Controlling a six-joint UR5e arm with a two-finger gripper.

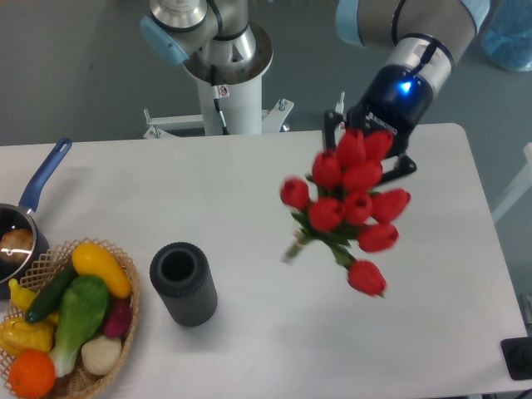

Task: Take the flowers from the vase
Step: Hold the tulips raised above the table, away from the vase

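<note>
Nearest the camera, at about 8 o'clock in the view, a wicker basket point(125, 312) of woven straw is seen, filled with smooth, rounded vegetables in yellow, green and orange; just beside it at 7 o'clock the vase point(183, 283) is found standing upright on the white table point(249, 199), a short dark grey cylinder with horizontally ribbed, matt sides and a round mouth in which nothing is seen. At 9 o'clock a saucepan point(21, 224) with a blue handle is cut by the frame edge. Well apart from the vase, toward 3 o'clock, the flowers point(349, 199) are held in the air above the table: a tight bunch of glossy red tulip buds on green stems and leaves, tilted so that the cut stem ends point down toward 7 o'clock and one bud hangs lowest. The bunch is judged light and probably artificial, the buds soft and easily crushed, the stems springy and apt to slide or splay if pinched loosely; the bundled stems below the heads are judged the safest place to be gripped, not the buds. Farthest back, at 1 o'clock, the gripper point(370, 145) is largely hidden behind the buds; its black fingers are judged to be clamped on the bunch, since the flowers are carried clear of every support, though the contact itself cannot be seen
</note>
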